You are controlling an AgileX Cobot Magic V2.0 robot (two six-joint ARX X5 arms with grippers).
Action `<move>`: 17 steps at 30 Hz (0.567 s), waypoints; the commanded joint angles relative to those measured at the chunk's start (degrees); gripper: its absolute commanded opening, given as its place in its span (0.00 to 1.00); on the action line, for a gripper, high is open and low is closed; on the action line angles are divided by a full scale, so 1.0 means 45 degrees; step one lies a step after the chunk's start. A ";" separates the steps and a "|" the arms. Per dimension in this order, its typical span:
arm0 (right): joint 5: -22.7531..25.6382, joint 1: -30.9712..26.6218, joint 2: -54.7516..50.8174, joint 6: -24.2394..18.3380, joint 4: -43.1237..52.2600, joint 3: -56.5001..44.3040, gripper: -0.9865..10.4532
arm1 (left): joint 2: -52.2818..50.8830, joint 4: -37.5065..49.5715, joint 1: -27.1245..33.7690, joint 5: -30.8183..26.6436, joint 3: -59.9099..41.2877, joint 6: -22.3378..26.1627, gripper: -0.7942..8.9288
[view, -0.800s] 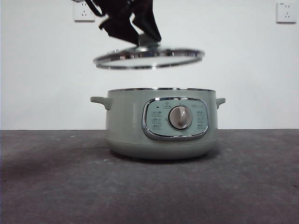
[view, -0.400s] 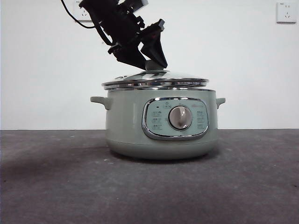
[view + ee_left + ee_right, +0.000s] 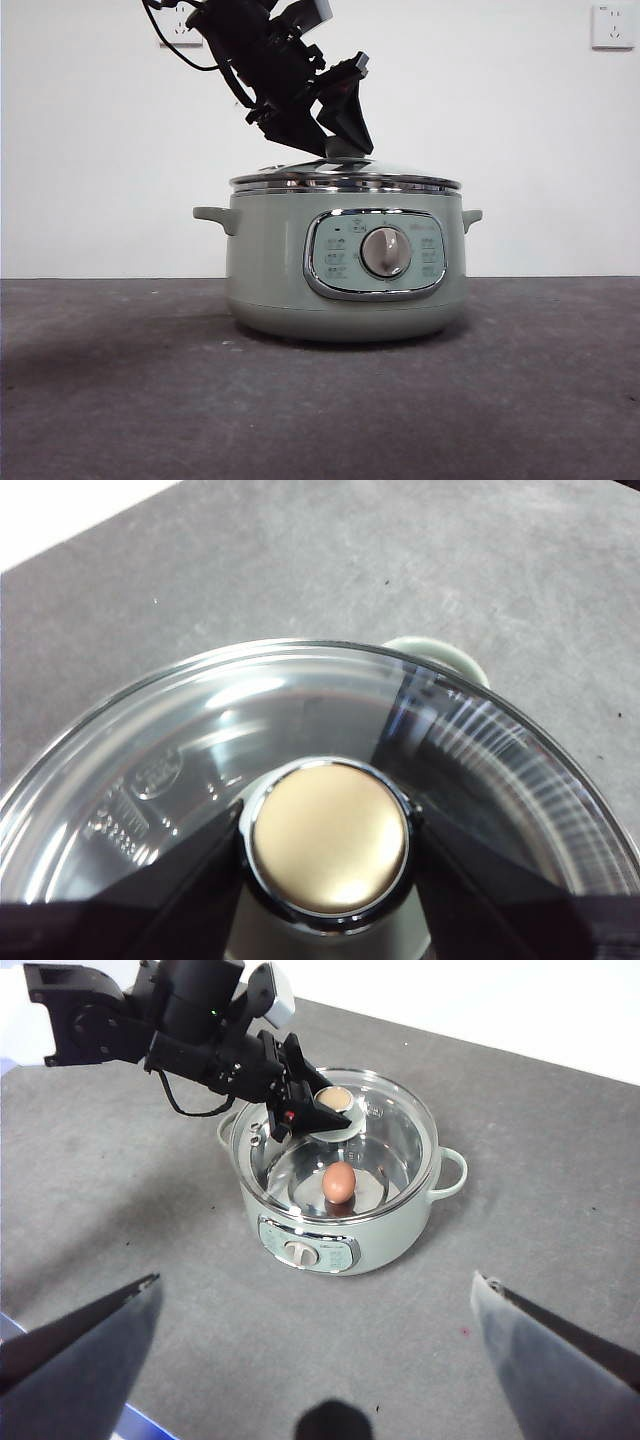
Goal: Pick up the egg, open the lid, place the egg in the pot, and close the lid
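Observation:
The sage-green pot [image 3: 270, 270] stands mid-table with the glass lid [image 3: 345, 181] lying level on its rim. My left gripper [image 3: 343, 150] reaches down from the upper left, its jaws closed against both sides of the lid's knob [image 3: 330, 838]. In the right wrist view the orange-brown egg [image 3: 339, 1181] shows through the lid [image 3: 400, 1140], resting on the floor of the pot [image 3: 400, 1230]. My right gripper [image 3: 315, 1278] hangs high over the table in front of the pot, open and holding nothing.
Dark grey table surface surrounds the pot on all sides. A white wall stands behind it with two sockets [image 3: 180, 25] [image 3: 612, 25]. Both pot handles stick out past the lid's rim.
The lid came down from above the pot, first tilted onto the rim, and now sits level on it, shifted slightly right. The left gripper moved down with it.

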 commanded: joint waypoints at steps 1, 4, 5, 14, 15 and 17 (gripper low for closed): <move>0.0000 0.0000 -0.0015 0.0155 -0.0311 -0.0223 0.55 | -0.0015 0.0559 -0.0136 0.0136 0.0272 0.0015 0.07; -0.0005 0.0000 -0.0019 0.0151 -0.0311 -0.0330 0.55 | 0.0000 0.0559 -0.0136 -0.0005 0.0272 0.0015 0.07; -0.0010 0.0000 -0.0019 0.0155 -0.0311 -0.0369 0.55 | 0.0005 0.0559 -0.0136 -0.0097 0.0272 0.0015 0.07; -0.0010 0.0000 -0.0092 0.0180 -0.0311 -0.0447 0.55 | 0.0131 0.0427 -0.0121 -0.0146 0.0272 0.0019 0.07; -0.0010 0.0000 -0.0092 0.0180 -0.0316 -0.0447 0.55 | 0.0189 0.0403 -0.0121 -0.0146 0.0272 0.0015 0.07; -0.0010 0.0000 -0.0092 0.0180 -0.0311 -0.0447 0.55 | 0.0427 0.0209 -0.0121 -0.0136 0.0272 0.0015 0.07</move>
